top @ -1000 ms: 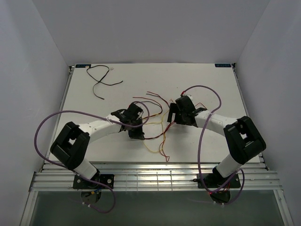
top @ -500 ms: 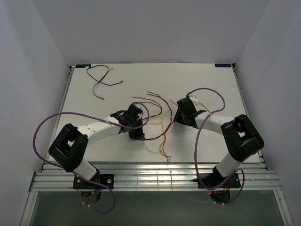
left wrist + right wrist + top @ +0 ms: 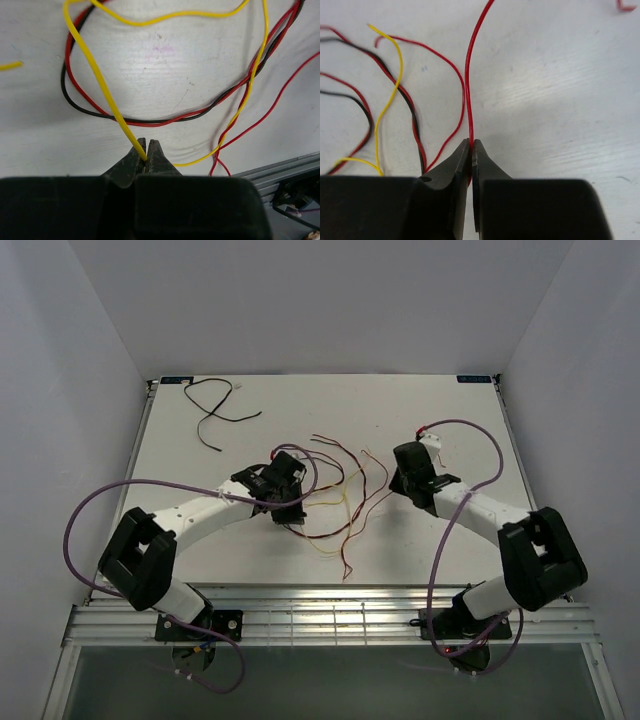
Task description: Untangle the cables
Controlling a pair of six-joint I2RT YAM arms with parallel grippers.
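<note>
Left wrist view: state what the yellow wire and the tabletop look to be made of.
The yellow wire: likely plastic insulation, smooth and slightly glossy, evenly coloured, bending in soft curves; no core shows. The tabletop: seemingly white painted or laminated board, matte, with faint grain-like streaks, scuffs and a pinkish smudge; which one is unclear.

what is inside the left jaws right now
A yellow wire is pinched between the shut left jaws and rises away over the table. How far it runs behind the tips is covered by the jaws.
</note>
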